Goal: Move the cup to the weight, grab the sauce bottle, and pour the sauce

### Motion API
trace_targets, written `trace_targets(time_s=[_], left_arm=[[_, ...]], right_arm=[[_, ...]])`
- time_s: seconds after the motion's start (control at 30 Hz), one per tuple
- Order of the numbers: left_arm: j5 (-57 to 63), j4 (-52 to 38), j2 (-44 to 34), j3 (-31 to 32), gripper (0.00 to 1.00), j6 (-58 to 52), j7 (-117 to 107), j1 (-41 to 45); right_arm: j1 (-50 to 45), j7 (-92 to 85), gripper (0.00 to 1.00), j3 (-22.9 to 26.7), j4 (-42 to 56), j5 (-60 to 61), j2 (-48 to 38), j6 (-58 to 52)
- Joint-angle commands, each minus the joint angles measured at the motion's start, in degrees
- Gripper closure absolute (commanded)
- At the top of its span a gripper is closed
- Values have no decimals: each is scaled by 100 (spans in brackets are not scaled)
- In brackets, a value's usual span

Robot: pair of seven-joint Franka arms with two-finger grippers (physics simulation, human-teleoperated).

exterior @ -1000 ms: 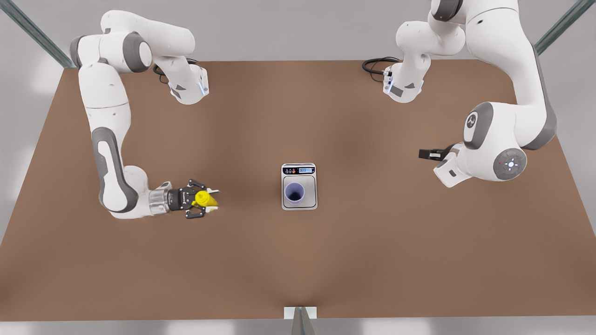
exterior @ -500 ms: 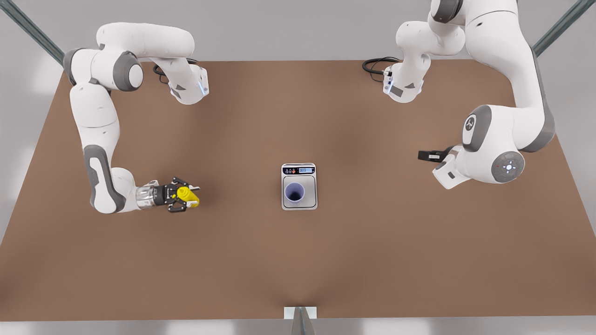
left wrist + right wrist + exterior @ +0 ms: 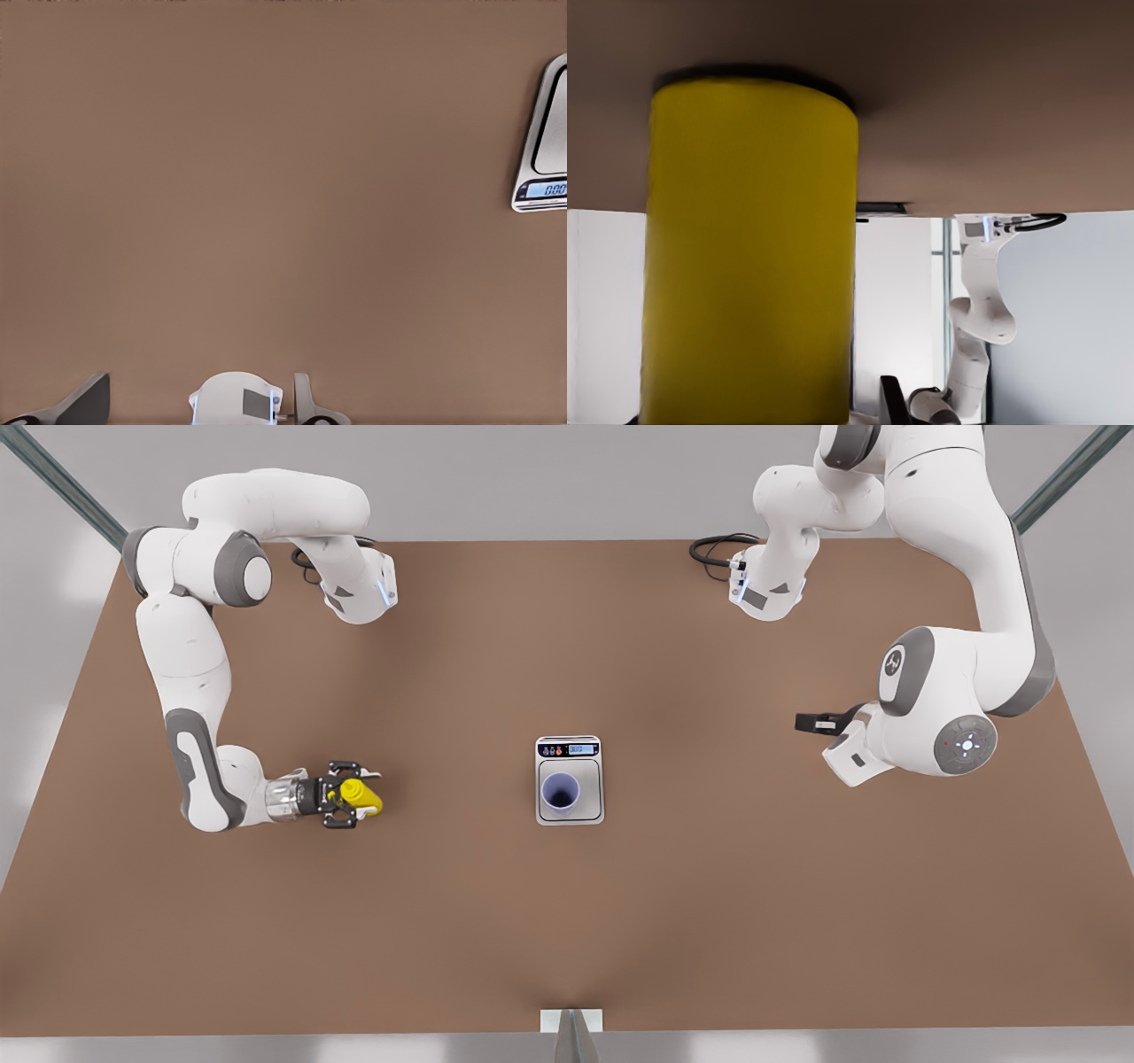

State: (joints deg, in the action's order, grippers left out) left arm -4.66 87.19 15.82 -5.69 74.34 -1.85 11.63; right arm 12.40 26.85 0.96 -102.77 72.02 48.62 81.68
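Our right hand [image 3: 347,801] is open around the bright yellow squeeze bottle [image 3: 360,795], now drawn back farther from the lavender cup [image 3: 560,791] on the silver-grey scale [image 3: 592,802]. The left hand [image 3: 808,722] waits, fingers open.

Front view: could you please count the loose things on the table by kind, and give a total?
Lavender cup: 1
Kitchen scale: 1
Yellow sauce bottle: 1
Total: 3
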Motion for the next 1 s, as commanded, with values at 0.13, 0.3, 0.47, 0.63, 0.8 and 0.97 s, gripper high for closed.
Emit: trace_targets(time_s=[0.13,0.3,0.47,0.63,0.8,0.97], left_arm=[[0,0,9,7,0,11,0,-3],[0,0,9,-2,0,19,0,-3],[9,-9,35,-2,0,28,0,-3],[18,-18,70,-2,0,54,0,-3],[18,-18,70,-2,0,63,0,-3],[18,-9,79,-2,0,72,0,-3]], right_arm=[[17,-13,0,1,-15,49,-2,14],[52,-93,0,1,2,22,-2,32],[96,-101,0,1,20,22,-2,58],[140,-101,0,62,37,-136,-11,58],[263,-66,0,194,362,-365,-37,313],[421,-75,0,361,1373,-2289,-204,103]])
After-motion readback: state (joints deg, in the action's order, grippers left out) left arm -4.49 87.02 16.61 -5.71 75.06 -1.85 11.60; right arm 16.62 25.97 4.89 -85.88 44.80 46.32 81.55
